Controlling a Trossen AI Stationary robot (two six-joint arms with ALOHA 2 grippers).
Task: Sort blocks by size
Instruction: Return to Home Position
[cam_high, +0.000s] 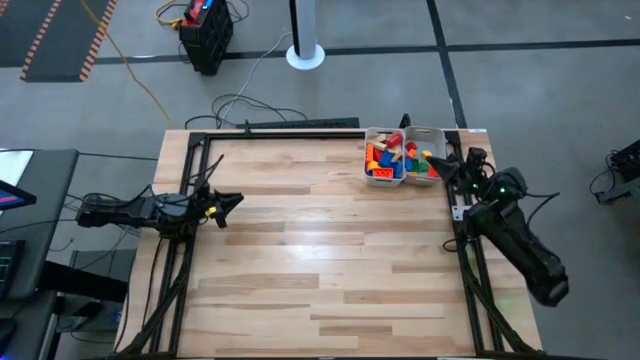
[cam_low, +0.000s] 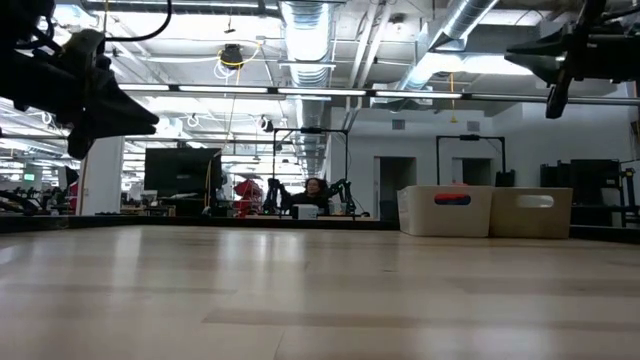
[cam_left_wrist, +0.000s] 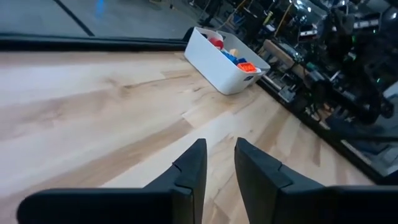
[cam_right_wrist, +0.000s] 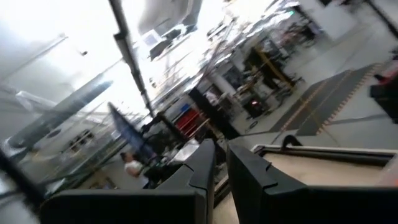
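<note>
Your blocks (cam_high: 392, 158) lay heaped in the white trays (cam_high: 424, 133) at the tabletop's (cam_high: 300, 250) far right. They looked light, rigid and slick; pinch one across its flat sides. Both arms hung empty: left gripper (cam_left_wrist: 217, 165) jaws nearly together, right gripper (cam_right_wrist: 221, 163) jaws likewise.

The whole desk (cam_high: 320, 250) is seen straight down from overhead in the high view, with floor around it. In the low view, the desk surface is looked across level from its near edge toward the room behind. The white trays (cam_low: 485, 211) at the far edge are shared by both views and are seen again, farther off, in the left wrist view, which is aimed down across the desk. The right wrist view is tilted upward toward the room.
</note>
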